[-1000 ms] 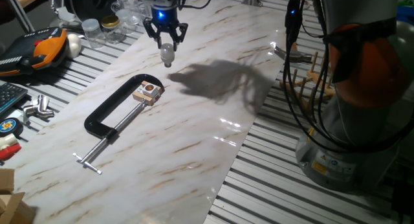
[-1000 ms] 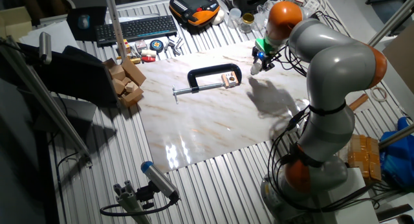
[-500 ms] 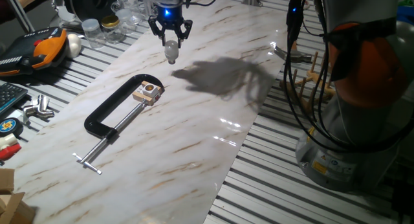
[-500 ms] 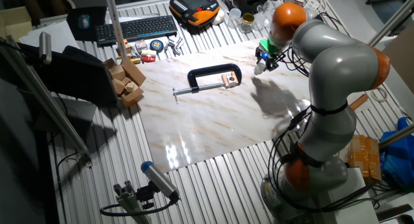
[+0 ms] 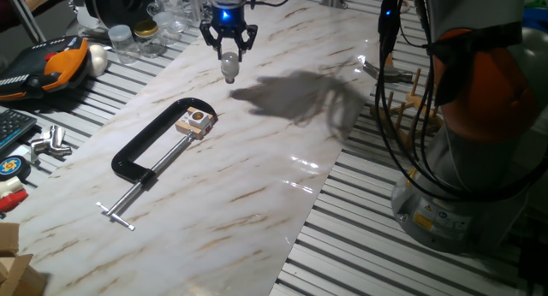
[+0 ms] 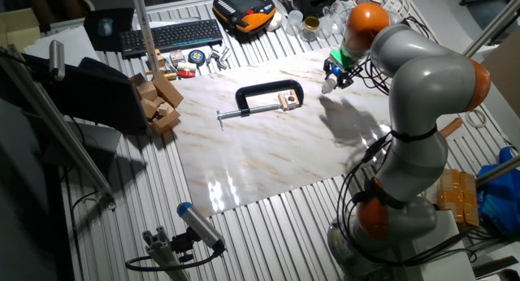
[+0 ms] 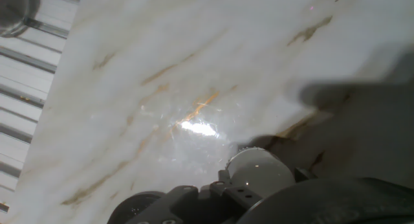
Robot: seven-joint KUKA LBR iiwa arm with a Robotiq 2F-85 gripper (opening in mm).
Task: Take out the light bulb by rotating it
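Marble-patterned sheet covers the tabletop (image 5: 257, 193), and above its far end the light bulb (image 5: 229, 68) hangs in the air, screw base downward, its globe clamped between the fingers of the hand (image 5: 229, 52). The bulb is well clear of the small wooden block (image 5: 196, 121) with the round hole, which sits gripped in the black clamp (image 5: 154, 150) lying flat on the sheet. Compared with a second ago, the hand and bulb have drifted further from the clamp, toward the far edge, and their shadow has slid along with them; the clamp and block have not budged. In the hand view only the rounded end of the bulb (image 7: 259, 172) shows, low in the picture, with the fingers mostly cut off. Jars (image 5: 137, 39) stand beyond the sheet; I cannot make out their contents.
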